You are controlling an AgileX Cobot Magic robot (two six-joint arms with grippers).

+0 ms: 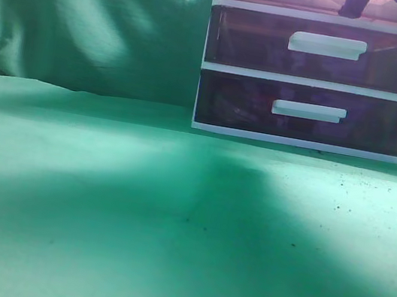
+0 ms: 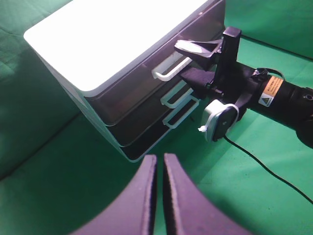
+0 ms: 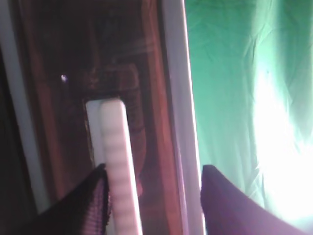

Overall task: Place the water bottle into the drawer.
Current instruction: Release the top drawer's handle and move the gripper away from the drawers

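The water bottle is not in any view. A three-drawer cabinet with dark translucent fronts and white handles stands at the back right; the left wrist view shows it from above. My right gripper is at the top drawer's handle, its jaws open on either side of it. In the right wrist view the white ribbed handle lies against one finger of the open gripper. Only the tip of the right gripper shows in the exterior view. My left gripper is shut and empty, well above the cloth in front of the cabinet.
Green cloth covers the table and hangs behind it. The middle and bottom drawers are closed. The right arm and its cable lie across the cloth beside the cabinet.
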